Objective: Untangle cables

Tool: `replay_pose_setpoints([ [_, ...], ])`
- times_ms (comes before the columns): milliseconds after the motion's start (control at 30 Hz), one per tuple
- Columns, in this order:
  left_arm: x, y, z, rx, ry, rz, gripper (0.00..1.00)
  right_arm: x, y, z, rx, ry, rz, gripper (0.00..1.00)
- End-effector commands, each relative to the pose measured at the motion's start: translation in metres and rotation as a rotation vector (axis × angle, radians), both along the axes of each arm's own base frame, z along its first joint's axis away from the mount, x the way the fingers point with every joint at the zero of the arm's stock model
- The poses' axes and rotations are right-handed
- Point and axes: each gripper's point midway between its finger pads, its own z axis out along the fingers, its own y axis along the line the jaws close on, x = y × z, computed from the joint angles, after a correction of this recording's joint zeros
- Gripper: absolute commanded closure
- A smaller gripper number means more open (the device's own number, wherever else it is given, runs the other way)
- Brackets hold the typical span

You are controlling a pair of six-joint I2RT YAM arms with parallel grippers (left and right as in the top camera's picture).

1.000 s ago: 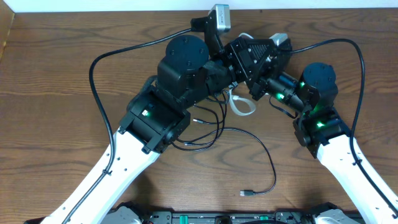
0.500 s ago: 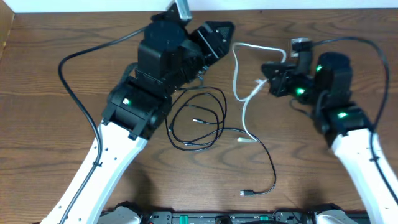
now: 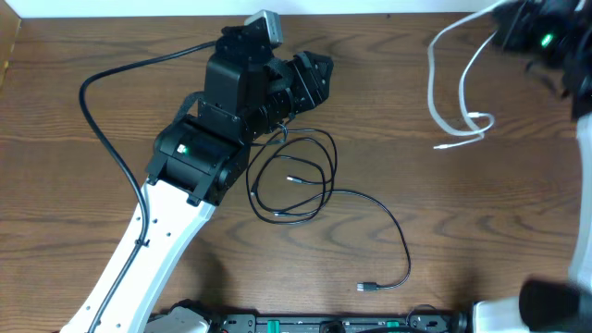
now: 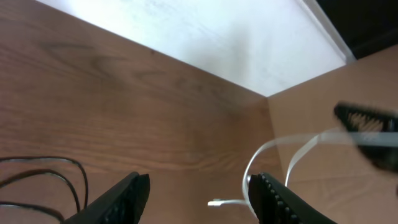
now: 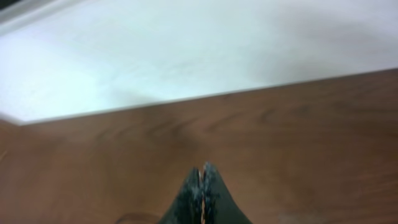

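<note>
Overhead looks down; low wrist views face the wall (left shares white cable).

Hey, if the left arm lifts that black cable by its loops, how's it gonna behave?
Probably floppy: the black cable lies in loose coils with a curving tail, so lifted loops would likely sag and the tail drag. Likely light, being thin like the white cable dangling from the right pincer. A push would probably deform the coils.

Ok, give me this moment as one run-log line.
left gripper open, empty | right gripper shut on white cable | black cable looped on table, apart from white cable
</note>
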Motion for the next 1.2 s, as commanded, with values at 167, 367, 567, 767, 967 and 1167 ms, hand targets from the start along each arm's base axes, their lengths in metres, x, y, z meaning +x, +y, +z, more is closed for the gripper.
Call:
replay_pose_setpoints([
  [167,-0.006,0.006,-0.011,0.052,0.039,-0.004,0.43,0.070,-0.145,-0.028,-0.074,0.016,-0.278,0.99],
  [367,-0.012,0.009,-0.022,0.076,0.084,-0.004,0.43,0.097,-0.227,-0.095,-0.100,0.065,-0.426,0.99],
  [567,-0.012,0.011,-0.023,0.082,0.086,0.003,0.43,0.117,-0.294,-0.169,-0.092,0.096,-0.557,0.99],
  [767,-0.007,0.013,-0.025,0.094,0.084,0.025,0.43,0.112,-0.322,-0.262,-0.051,0.241,-0.608,0.44],
  [967,0.001,0.008,-0.043,0.116,0.124,0.023,0.43,0.088,-0.327,-0.274,-0.025,0.338,-0.629,0.01],
  [1167,0.004,0.005,-0.054,0.160,0.127,-0.014,0.43,0.050,-0.307,-0.241,0.052,0.435,-0.635,0.01],
])
